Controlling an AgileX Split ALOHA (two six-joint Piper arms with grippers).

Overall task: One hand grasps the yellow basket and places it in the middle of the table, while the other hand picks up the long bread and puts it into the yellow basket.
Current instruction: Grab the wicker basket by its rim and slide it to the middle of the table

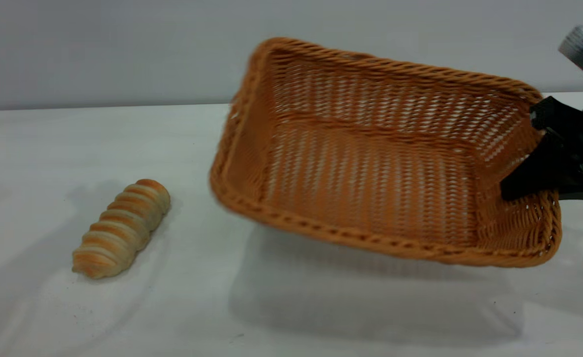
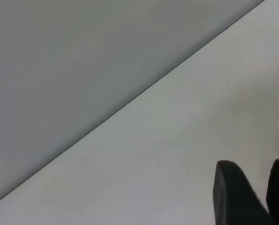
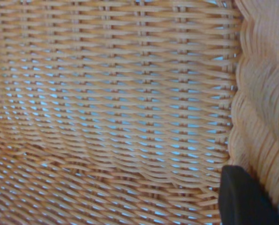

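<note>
From the exterior view I have the right gripper clamped on the basket at its right-hand short wall, one black finger lying inside against the weave and the rest of the gripper outside the rim. The basket is off the table: it hangs tilted, its open side tipped toward the camera, its left end higher and its near right corner lowest, with a soft shadow on the tabletop beneath it. It sits right of centre in that view and is empty. My right wrist view is filled with the basket's openwork weave, with the braided rim along one side and one black fingertip pressed against the wicker at the corner of the picture. The bread lies on the table at the left, well apart from the basket, its long axis slanting from the near left toward the far right, with nothing touching it. The left gripper shows only in my left wrist view, where two dark fingertips sit with a narrow gap of bare table between them, holding nothing; they are above plain white tabletop near its far edge, against the grey wall. I cannot see the left arm in the exterior view.
</note>
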